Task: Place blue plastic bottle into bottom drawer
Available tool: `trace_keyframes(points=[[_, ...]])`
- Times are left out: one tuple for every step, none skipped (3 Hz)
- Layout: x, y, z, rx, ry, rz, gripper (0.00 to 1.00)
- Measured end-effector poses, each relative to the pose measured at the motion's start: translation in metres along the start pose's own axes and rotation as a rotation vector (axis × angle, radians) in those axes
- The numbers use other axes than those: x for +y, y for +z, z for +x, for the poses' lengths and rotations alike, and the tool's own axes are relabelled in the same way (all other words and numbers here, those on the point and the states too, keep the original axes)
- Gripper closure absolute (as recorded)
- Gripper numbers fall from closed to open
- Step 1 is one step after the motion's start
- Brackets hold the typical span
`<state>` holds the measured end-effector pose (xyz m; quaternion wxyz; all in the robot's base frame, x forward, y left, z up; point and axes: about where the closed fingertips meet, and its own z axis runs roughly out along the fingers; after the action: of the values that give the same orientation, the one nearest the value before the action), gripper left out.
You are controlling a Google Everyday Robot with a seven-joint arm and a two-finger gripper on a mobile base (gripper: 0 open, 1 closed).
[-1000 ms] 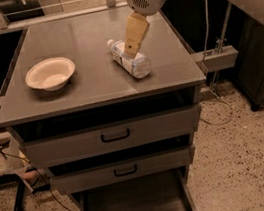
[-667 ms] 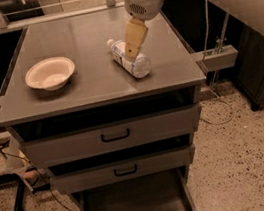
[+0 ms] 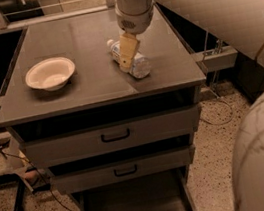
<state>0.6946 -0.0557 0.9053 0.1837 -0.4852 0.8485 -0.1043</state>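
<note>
The blue plastic bottle (image 3: 134,62) lies on its side on the grey cabinet top (image 3: 92,84), right of centre, with its white cap pointing to the back left. My gripper (image 3: 127,55) hangs from the white arm at a slant over the bottle's middle and hides part of it. It is at the bottle or just above it; I cannot tell whether it touches. The bottom drawer (image 3: 135,208) is pulled out at the cabinet's foot, and its dark floor shows nothing in it.
A white bowl (image 3: 50,73) stands on the left of the cabinet top. The two upper drawers (image 3: 114,137) with black handles are shut. My white arm and body fill the right side of the view. Cables lie on the speckled floor at the left.
My gripper has come down and a little to the left, onto the bottle's middle. The arm now fills more of the view. The bottle and bowl have not moved.
</note>
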Motion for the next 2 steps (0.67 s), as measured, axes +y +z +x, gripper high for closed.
trace_keyframes(points=[[0.01, 0.021, -0.007, 0.028, -0.018, -0.039, 0.0], [0.025, 0.04, -0.014, 0.057, -0.046, -0.076, 0.0]])
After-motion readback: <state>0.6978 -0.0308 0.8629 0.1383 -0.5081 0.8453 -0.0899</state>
